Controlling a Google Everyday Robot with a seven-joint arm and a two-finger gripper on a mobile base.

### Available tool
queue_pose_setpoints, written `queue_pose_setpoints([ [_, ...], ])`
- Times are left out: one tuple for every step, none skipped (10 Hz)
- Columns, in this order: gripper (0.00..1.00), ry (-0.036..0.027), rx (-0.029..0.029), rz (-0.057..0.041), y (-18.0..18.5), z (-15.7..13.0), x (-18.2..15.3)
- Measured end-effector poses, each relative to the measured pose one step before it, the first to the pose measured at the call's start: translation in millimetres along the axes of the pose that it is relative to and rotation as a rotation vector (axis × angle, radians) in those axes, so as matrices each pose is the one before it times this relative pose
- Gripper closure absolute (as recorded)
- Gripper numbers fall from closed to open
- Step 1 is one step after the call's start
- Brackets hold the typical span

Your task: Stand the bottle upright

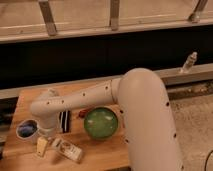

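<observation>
While the arm point(85, 97) stretches leftward across the wooden table point(107, 152), its wrist drops down at the front-left corner, and that looks deliberate to me: it sets the gripper point(43, 145) low over the boards, just beside the upper-left end of the bottle point(67, 150). Clamped or released? I cannot tell, since the gripper shows only as a pale cream shape under the wrist, and I cannot say whether it touches the bottle or sits just apart. The bottle is down on its side near the table's front edge, lying on a slant from upper left to lower right, so the job is not yet done. It reads cream-white with a printed label carrying dark marks along its body; which end bears the cap I cannot make out. Around it, 3 neighbours: a white-rimmed cup point(27, 130) just left of the wrist, a black block point(64, 121) behind the bottle, and a green bowl point(101, 123) to the right, near but apart. Far off on the ledge point(197, 75) stands a clear slim bottle point(189, 62), no part of this
</observation>
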Motion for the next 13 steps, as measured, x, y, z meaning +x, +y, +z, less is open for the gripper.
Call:
queue_pose_setpoints([
  [0.20,0.00147,-0.00492,0.01257,-1.17,1.35,4.08],
  [0.20,-0.00099,-0.00487,0.00987,-1.20,1.76,2.93],
  [0.20,-0.00288,-0.00492,0.00521,-0.43,1.89,0.94],
  [0.20,-0.00167,-0.00493,0.00103,0.39,2.30,-0.39],
  [0.20,-0.00238,-0.00598,0.00029,0.76,2.66,-1.19],
  [0.20,-0.00310,-0.00518,0.00158,-0.25,1.97,-0.82],
  [0.20,-0.00238,-0.00688,-0.00015,-0.37,3.07,-0.64],
  [0.20,-0.00326,-0.00745,0.00033,-0.69,3.31,-0.51],
  [0.20,-0.00379,-0.00652,0.00266,-1.23,3.09,-0.06],
  [0.20,-0.00436,-0.00702,0.00248,-1.40,3.37,0.12],
  [0.20,-0.00507,-0.00643,0.00191,-1.58,2.98,-0.25],
  [0.20,-0.00515,-0.00479,-0.00093,-0.88,1.90,-1.36],
  [0.20,-0.00409,-0.00449,-0.00416,-0.39,2.55,-2.24],
])
